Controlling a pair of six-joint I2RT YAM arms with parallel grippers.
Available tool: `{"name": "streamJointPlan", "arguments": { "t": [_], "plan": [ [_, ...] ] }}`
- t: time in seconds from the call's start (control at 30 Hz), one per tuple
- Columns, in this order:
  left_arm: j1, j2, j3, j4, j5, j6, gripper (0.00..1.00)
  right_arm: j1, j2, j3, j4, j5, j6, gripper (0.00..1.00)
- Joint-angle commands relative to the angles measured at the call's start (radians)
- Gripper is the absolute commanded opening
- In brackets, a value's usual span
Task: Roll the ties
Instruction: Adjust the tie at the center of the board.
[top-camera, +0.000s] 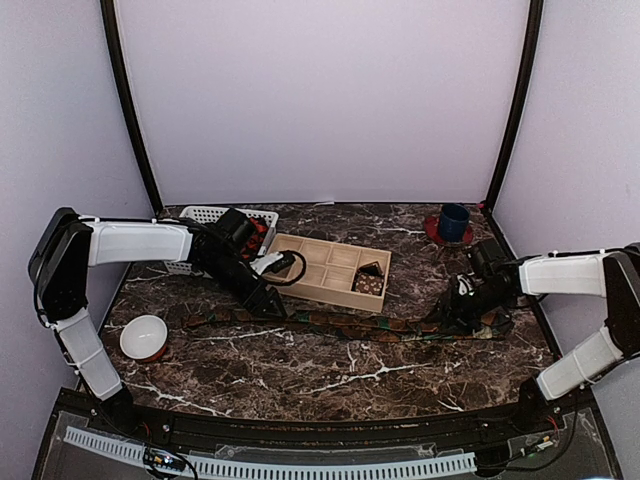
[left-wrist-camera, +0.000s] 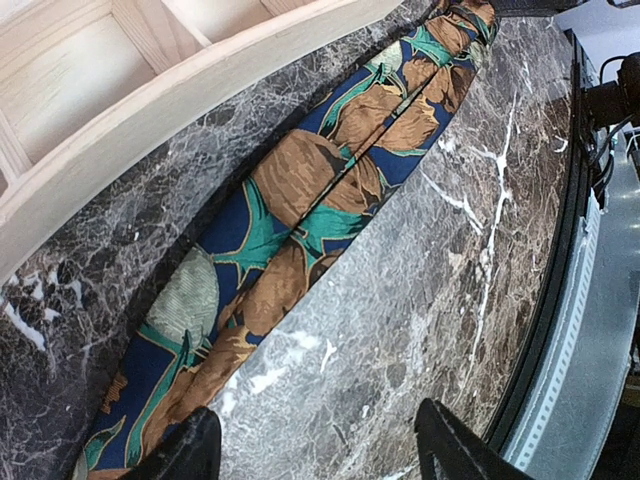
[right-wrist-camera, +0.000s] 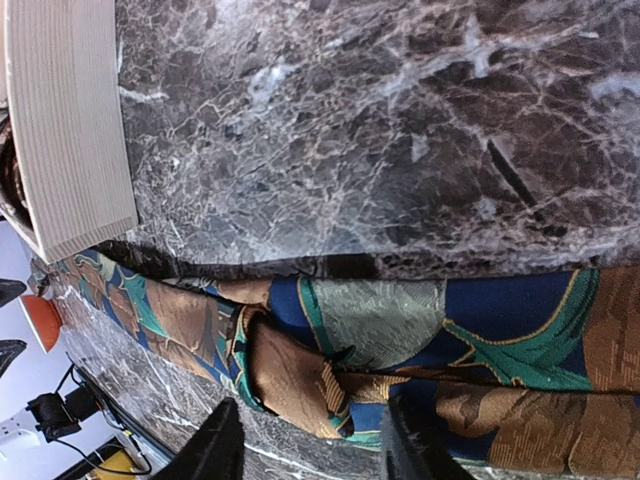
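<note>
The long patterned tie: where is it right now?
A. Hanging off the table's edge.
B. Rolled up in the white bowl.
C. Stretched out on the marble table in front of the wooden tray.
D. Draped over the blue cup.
C: the tie lies as one long strip across the marble table, just in front of the wooden tray.
</note>
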Motion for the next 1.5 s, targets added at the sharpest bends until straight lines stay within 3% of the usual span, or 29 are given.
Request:
{"name": "streamJointPlan", "arguments": {
  "t": [0.0,0.1,0.27,0.47,0.7,1.13,1.47],
  "plan": [
    [0.001,0.001,0.023,-0.008,-0.012,-0.004,0.69,0.012,0.029,-0.010,0.085,-0.025,0.019,0.42],
    [0.002,0.003,0.024,-0.008,-0.025,-0.004,0.69,0.013,0.038,-0.002,0.085,-0.029,0.021,0.31],
    [0.001,-0.008,0.020,-0.005,-0.055,-0.003,0.68,0.011,0.031,0.015,0.027,0.003,-0.001,0.00],
    [0.016,-0.020,0.006,0.004,-0.048,-0.018,0.68,-0.004,-0.024,0.064,-0.104,0.109,-0.040,0.00],
    [0.029,-0.039,-0.009,0.001,-0.056,-0.003,0.71,-0.111,-0.093,0.055,-0.208,0.203,-0.069,0.00],
    [0.037,-0.057,-0.044,-0.021,-0.092,0.073,0.75,-0.181,-0.018,0.029,-0.158,0.265,-0.082,0.00],
    [0.013,-0.094,-0.165,0.190,-0.055,0.177,0.73,-0.224,0.045,0.056,-0.165,0.300,-0.130,0.00]
  ]
}}
